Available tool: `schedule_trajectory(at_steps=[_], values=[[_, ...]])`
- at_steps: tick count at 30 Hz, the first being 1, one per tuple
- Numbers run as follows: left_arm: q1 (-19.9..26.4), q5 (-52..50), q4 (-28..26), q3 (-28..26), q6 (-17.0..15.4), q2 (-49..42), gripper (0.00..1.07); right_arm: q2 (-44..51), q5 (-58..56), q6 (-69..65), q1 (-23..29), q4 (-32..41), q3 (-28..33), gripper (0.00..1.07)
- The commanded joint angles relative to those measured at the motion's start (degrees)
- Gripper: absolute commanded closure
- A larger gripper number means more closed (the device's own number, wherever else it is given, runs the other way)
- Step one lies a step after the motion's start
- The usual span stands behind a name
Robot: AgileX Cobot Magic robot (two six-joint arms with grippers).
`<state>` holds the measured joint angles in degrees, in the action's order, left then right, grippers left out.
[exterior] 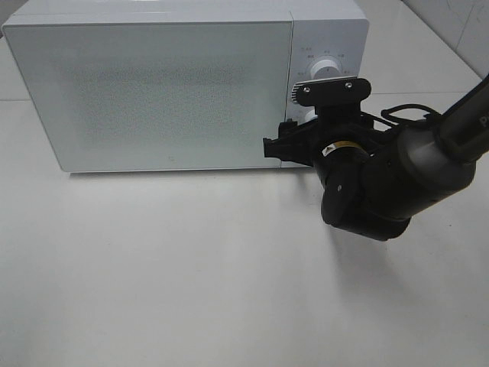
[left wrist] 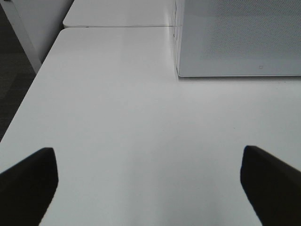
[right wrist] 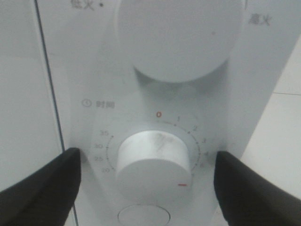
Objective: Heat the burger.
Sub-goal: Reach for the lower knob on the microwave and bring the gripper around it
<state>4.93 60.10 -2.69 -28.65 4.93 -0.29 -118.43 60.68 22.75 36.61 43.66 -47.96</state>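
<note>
- Your left fingers (left wrist: 28,183) hang spread to their widest over the bare white table (exterior: 191,290), in front of the white box-shaped microwave oven (exterior: 328,30) and off its door-side corner. They hold nothing.
- Your right fingers (right wrist: 42,188) stand well apart on either side of the small white round timer knob (right wrist: 153,162), low on the microwave's control panel. There's a gap on each side, so they grip nothing and touch nothing.
- Judge the knob stiff and smooth. Close squarely across its round sides, or the fingers will likely slip as you turn.
- Above it on the same panel sits a larger white round dial (right wrist: 181,37); leave it alone.
- The microwave's frosted grey door (exterior: 153,92) is shut.
- The burger shows in no view. It may be behind that door, but you can't tell.
- If you handle it, expect it to be light, soft and easily squashed. Take it gently across the bun's widest sides.
</note>
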Motion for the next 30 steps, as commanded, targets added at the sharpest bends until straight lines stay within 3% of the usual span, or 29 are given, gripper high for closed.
schedule_trajectory(at_steps=[1,8,10,11,12,13,15,18,24,29,30], values=[[0.0,-0.5,0.2,0.1,0.0,-1.4,0.09,1.0,2.3,0.0,-0.3,-0.2,-0.6,0.33],[0.0,-0.5,0.2,0.1,0.0,-1.4,0.09,1.3,3.2,0.1,0.6,-0.1,-0.6,0.54],[0.0,-0.5,0.2,0.1,0.0,-1.4,0.09,1.3,3.7,0.1,1.0,-0.1,-0.6,0.7],[0.0,-0.5,0.2,0.1,0.0,-1.4,0.09,1.3,3.7,0.1,1.0,-0.1,-0.6,0.7],[0.0,-0.5,0.2,0.1,0.0,-1.4,0.09,1.3,3.6,0.1,1.0,-0.1,-0.6,0.83],[0.0,-0.5,0.2,0.1,0.0,-1.4,0.09,1.3,3.6,0.1,1.0,-0.1,-0.6,0.83],[0.0,-0.5,0.2,0.1,0.0,-1.4,0.09,1.3,3.4,0.1,1.0,-0.2,-0.6,0.98],[0.0,-0.5,0.2,0.1,0.0,-1.4,0.09,1.3,3.3,0.1,1.0,-0.3,-0.6,1.07],[0.0,-0.5,0.2,0.1,0.0,-1.4,0.09,1.3,3.3,-0.8,1.0,-0.3,-0.6,1.07],[0.0,-0.5,0.2,0.1,0.0,-1.4,0.09,1.3,3.2,-10.9,1.0,-1.3,-0.6,1.07],[0.0,-0.5,0.2,0.1,0.0,-1.4,0.09,1.3,2.9,-18.2,1.0,-2.5,-0.6,1.07]])
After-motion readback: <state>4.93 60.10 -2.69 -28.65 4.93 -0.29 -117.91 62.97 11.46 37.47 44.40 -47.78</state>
